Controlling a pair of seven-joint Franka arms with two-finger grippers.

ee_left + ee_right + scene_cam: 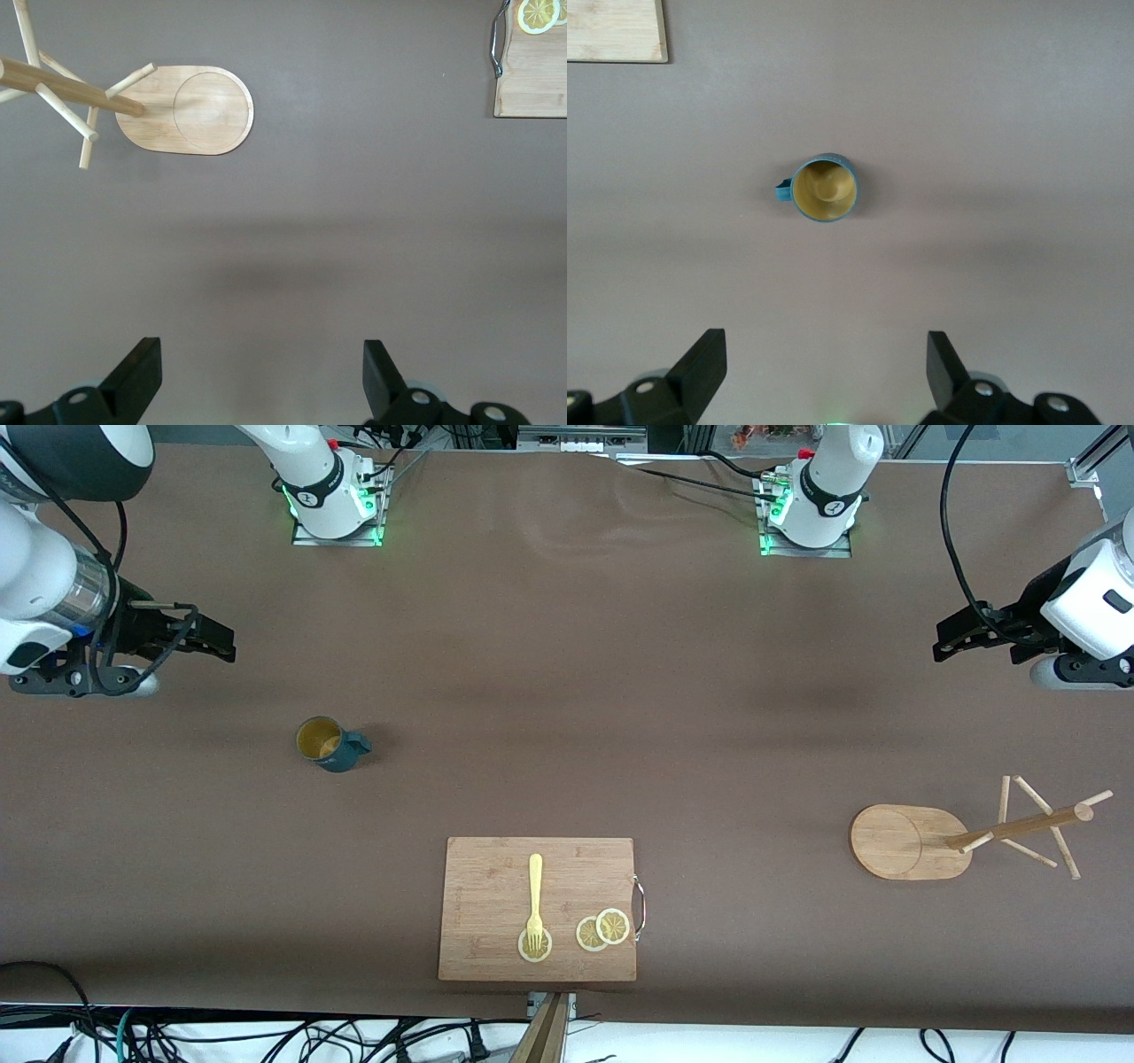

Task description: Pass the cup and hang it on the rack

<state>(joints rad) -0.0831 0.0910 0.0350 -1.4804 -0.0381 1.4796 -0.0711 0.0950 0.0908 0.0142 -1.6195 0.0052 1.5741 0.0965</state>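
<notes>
Cup (330, 744) stands upright on the table (567, 691) near your right gripper (221, 642), jaws spread and empty. Your left gripper (943, 640), also spread, hovers near the rack (912, 841), apparently upright.

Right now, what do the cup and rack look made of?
Cup: probably glazed ceramic, with a dark teal outside and a tan inside; plastic is possible. Rack: light unpainted wood, perhaps bamboo, with visible grain on its oval base and dowel-like pegs.
</notes>
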